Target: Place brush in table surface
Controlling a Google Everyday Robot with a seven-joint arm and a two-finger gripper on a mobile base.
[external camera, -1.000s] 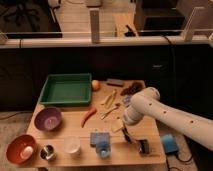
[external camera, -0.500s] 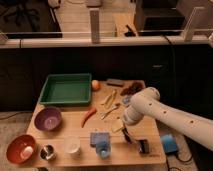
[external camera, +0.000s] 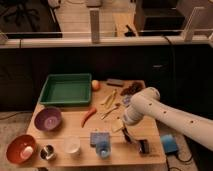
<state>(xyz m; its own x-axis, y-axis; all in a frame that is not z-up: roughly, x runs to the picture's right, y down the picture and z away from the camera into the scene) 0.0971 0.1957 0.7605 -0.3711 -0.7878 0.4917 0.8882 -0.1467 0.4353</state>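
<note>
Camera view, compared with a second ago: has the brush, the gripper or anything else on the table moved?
Nothing visibly changed. The gripper is where it was, low over the table surface, towards the front right. Its jaws are open as before. The green tray has not moved either.

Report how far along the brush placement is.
Looks done: the gripper is open over the table surface and no longer holds the brush. In hand: nothing; the gripper hangs low, open and empty, under the white arm. Left: probably only drawing the arm back, if the release is complete.
</note>
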